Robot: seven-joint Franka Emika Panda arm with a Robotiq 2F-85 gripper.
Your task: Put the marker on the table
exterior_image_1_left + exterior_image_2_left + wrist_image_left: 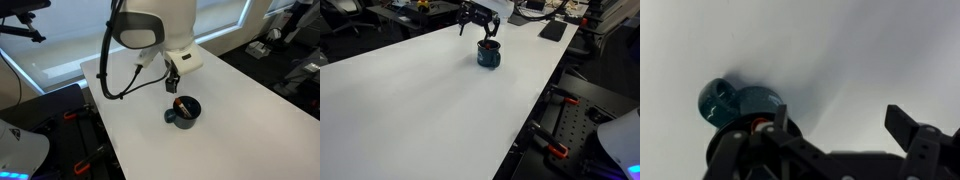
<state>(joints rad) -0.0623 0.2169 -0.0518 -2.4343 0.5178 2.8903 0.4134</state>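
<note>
A dark teal mug stands on the white table toward its far side. The marker stands inside it, its red-orange end poking above the rim. In both exterior views my gripper hangs just above and a little beside the mug, open and holding nothing. The marker's end shows at the mug's mouth, right under the gripper. In the wrist view the mug sits at the lower left, partly hidden by the left finger. Only bare table lies between the fingertips of the gripper.
A black flat pad lies near the table's far corner. Orange-handled clamps grip the table's side edge, with more black gear beside the table. Office clutter stands beyond the far edge.
</note>
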